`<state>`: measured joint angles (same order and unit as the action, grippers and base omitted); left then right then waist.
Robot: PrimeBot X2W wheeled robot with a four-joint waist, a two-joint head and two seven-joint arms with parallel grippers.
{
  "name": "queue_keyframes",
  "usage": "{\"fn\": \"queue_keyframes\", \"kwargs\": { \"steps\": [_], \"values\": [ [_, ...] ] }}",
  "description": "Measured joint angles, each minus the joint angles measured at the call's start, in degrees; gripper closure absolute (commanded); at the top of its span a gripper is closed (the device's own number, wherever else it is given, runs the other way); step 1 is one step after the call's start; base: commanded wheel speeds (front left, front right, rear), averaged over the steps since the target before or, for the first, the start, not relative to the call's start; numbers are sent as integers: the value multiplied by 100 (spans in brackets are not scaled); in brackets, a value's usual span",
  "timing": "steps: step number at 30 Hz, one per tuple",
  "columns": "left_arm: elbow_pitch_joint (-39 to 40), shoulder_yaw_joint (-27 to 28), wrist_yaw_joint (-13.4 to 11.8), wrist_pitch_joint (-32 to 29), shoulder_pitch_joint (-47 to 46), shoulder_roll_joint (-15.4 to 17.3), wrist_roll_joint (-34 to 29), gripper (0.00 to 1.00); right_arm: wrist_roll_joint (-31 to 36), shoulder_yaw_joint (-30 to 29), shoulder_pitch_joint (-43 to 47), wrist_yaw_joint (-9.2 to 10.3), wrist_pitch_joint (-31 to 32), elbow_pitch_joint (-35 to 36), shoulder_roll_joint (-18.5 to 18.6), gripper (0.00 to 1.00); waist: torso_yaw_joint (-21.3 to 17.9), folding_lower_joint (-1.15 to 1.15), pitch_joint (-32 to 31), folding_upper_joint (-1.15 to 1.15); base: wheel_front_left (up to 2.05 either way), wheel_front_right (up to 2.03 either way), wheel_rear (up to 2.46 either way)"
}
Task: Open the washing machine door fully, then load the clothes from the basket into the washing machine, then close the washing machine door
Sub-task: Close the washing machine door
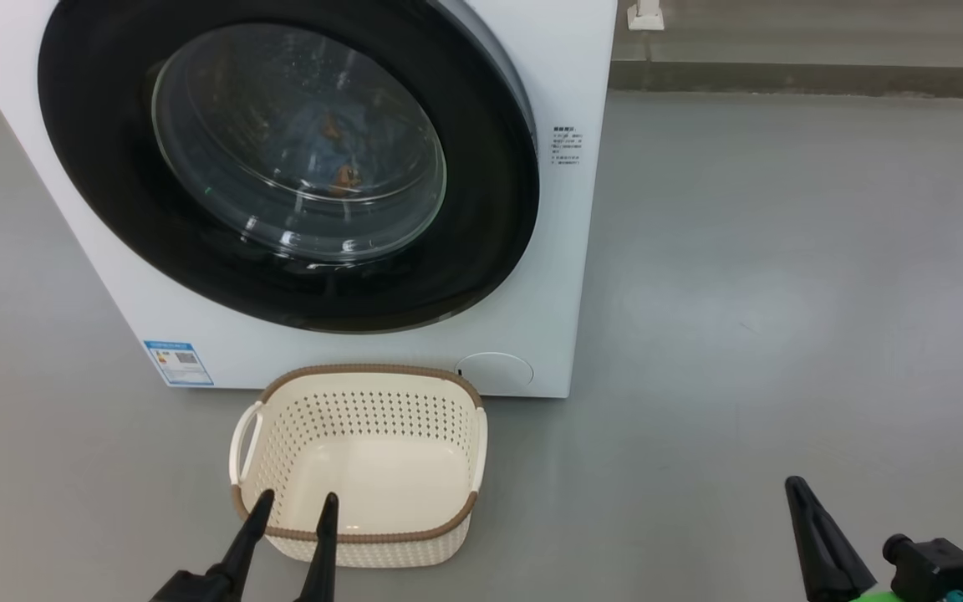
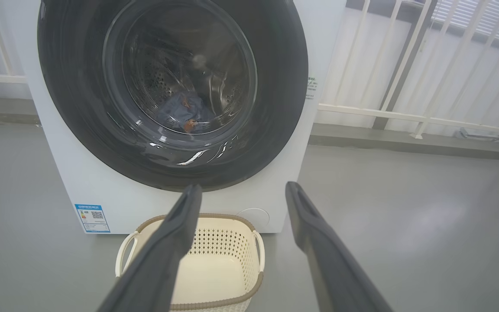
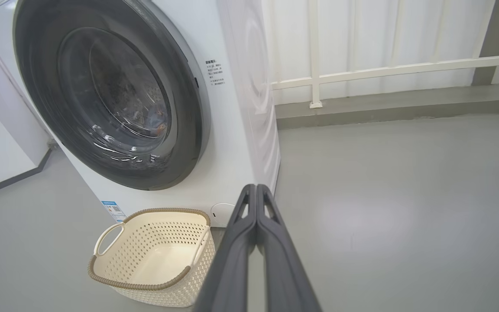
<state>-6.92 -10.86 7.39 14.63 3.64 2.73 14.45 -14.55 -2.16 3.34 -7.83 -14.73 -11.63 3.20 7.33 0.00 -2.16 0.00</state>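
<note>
Clothes [image 1: 339, 163], soft and light, lie in the drum behind the shut washing machine door [image 1: 281, 288]. Basket [image 1: 364, 369] sits empty on the floor before the washing machine [image 1: 557, 276], so the task is not done. Door is stiff, glossy and slippery, with the grab point probably at its right edge, which is hard to see. Left tool [image 1: 298, 499] gapes over the basket's near rim. Right tool [image 1: 799, 493] is pinched closed on nothing, well off right.

The shut washing machine door [image 1: 289, 159] bars the drum [image 2: 154, 82]; the basket [image 1: 364, 369] sits before it, open floor [image 1: 741, 293] to its right.
</note>
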Motion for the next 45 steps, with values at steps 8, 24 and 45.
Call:
{"fn": "queue_keyframes", "kwargs": {
  "steps": [8,24,45],
  "values": [
    [1,88,-5,0,62,-1,90,0,90,-240,287,0,0,236,-66,0,-37,0,-106,0,0,0,0],
    [-125,89,-60,0,109,-2,111,0,131,-223,289,0,0,307,-82,0,-32,0,-130,0,0,0,0],
    [-126,68,-66,0,109,-2,160,0,130,-192,292,0,0,296,-83,0,34,0,-123,0,0,0,0]
  ]
}}
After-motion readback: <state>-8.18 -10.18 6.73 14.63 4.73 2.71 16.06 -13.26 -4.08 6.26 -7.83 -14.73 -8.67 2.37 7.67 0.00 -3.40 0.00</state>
